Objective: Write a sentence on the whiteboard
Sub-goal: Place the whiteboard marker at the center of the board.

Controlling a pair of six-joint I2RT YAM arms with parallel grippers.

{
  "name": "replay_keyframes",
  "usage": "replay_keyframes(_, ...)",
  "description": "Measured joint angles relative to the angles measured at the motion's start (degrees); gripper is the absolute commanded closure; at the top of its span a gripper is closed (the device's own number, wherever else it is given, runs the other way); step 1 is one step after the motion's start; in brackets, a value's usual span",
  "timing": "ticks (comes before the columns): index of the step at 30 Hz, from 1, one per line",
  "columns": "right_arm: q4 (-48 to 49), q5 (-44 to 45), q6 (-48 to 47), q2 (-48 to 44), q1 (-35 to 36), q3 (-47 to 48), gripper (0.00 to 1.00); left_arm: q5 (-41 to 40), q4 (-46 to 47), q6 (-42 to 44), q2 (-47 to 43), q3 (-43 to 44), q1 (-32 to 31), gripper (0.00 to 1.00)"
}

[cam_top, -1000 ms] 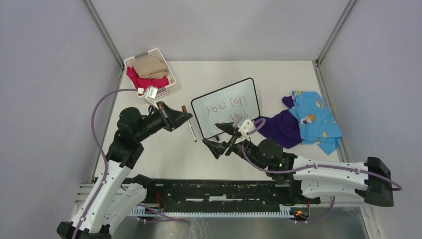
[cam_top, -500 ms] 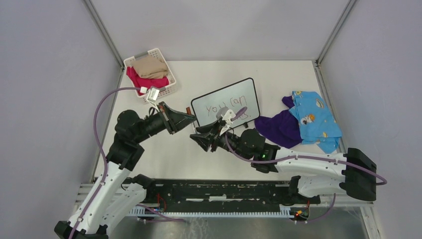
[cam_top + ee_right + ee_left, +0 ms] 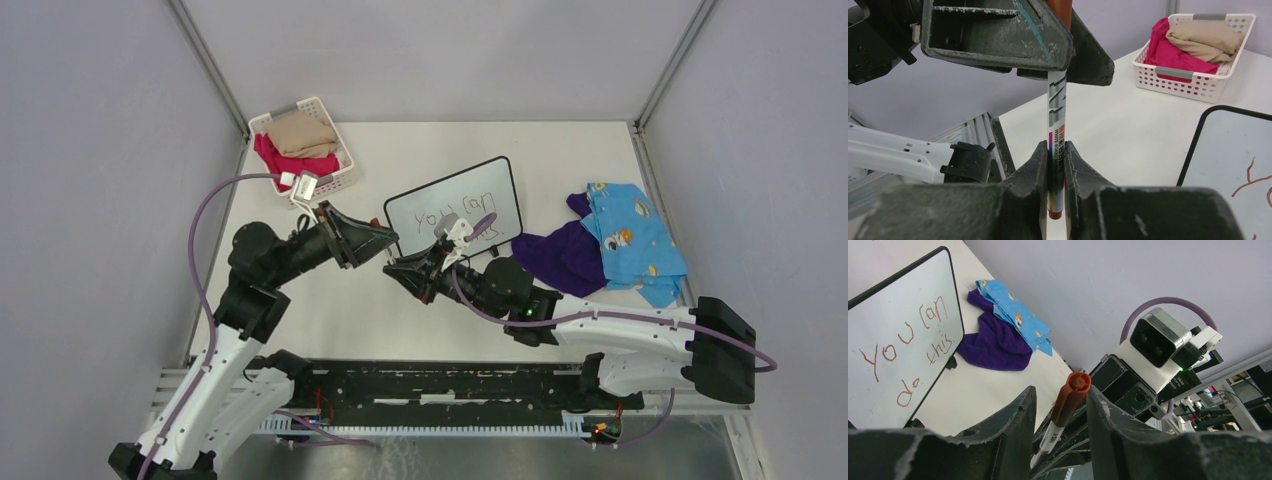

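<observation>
Whiteboard (image 3: pixel 482 193) sits mid-table, between basket (image 3: pixel 343 178) and purple cloth (image 3: pixel 565 258). Its long axis runs diagonally, near-left to far-right in the top view, written face up, reads "You can do this". Right gripper (image 3: pixel 1056 165) is pinching the marker (image 3: pixel 1057 107) low on the barrel. Left gripper (image 3: pixel 1062 392) is spread, marker cap between its fingers with a gap on one side.

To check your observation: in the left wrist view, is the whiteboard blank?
No, the whiteboard bears red handwriting reading "You can do this."
</observation>
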Motion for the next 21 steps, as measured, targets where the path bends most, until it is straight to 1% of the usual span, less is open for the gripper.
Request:
replay_keyframes(3, 0.0, -0.1, 0.0, 0.0, 0.0, 0.0, 1.00, -0.6, 0.5, -0.3, -0.1, 0.0, 0.0, 0.56)
replay_keyframes(7, 0.1, -0.1, 0.0, -0.2, 0.0, 0.0, 1.00, -1.8, 0.7, -0.3, -0.2, 0.0, 0.0, 0.66)
replay_keyframes(11, 0.2, -0.1, 0.1, -0.3, 0.0, -0.5, 1.00, -2.5, 0.7, -0.4, -0.5, 0.0, -0.1, 0.88)
replay_keyframes(13, 0.4, 0.1, 0.5, -0.5, 0.0, -0.5, 1.00, -2.9, 0.5, 0.0, -0.5, 0.0, -0.1, 0.97)
replay_keyframes(19, 0.3, 0.4, 1.3, -0.6, 0.0, -0.5, 1.00, -3.3, 0.8, 0.4, -1.0, -0.5, -0.5, 0.98)
replay_keyframes(20, 0.2, 0.6, 1.3, -0.6, 0.0, -0.5, 1.00, -3.7, 0.9, 0.5, -1.3, -0.8, -0.8, 0.94)
replay_keyframes(21, 0.0, 0.8, 1.3, -0.6, 0.0, -0.5, 1.00, -4.5, 1.0, 0.7, -1.7, -1.2, -1.3, 0.88)
